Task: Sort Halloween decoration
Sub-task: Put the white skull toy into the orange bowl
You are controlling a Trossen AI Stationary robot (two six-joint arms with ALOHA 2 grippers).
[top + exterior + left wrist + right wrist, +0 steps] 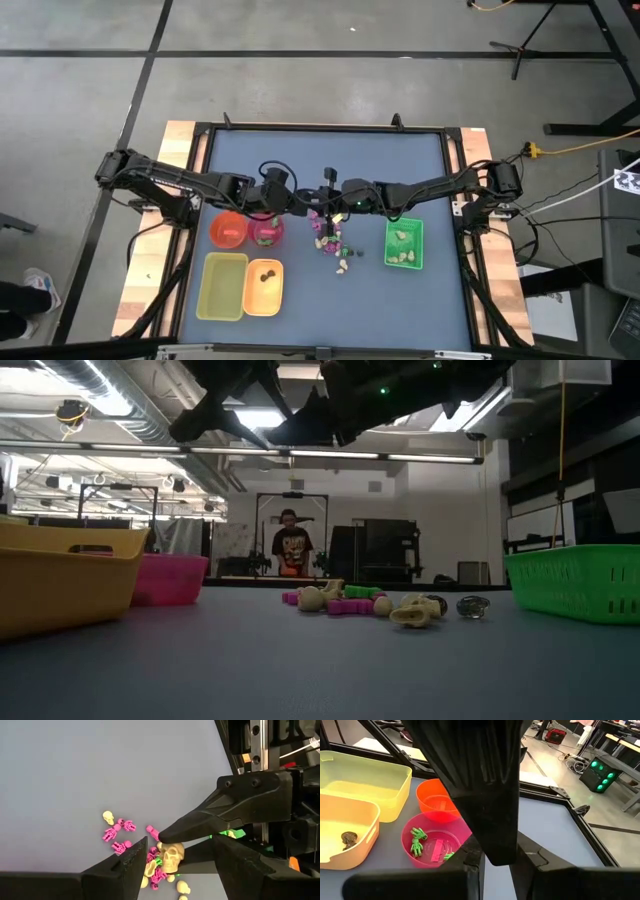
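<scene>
Both arms reach in over the table (400,160) and meet just above its centre, nearly touching. From that centre, the yellow tray (222,290) and orange tray (262,300) sit at 7 o'clock, and the green tray (388,245) at 4. The orange bowl (228,230) and pink bowl (268,231) sit at 8.

The Halloween decoration (330,245) is a loose heap at 6 o'clock, under both tools. The left gripper (180,844) hangs half open, holding nothing. The right gripper (162,836) is nearly closed and points at a cream skull; I cannot tell whether it holds it.

Likeliest trouble is crowding. The tools could knock together, or the open jaws could scatter the heap or pinch two colours together.
</scene>
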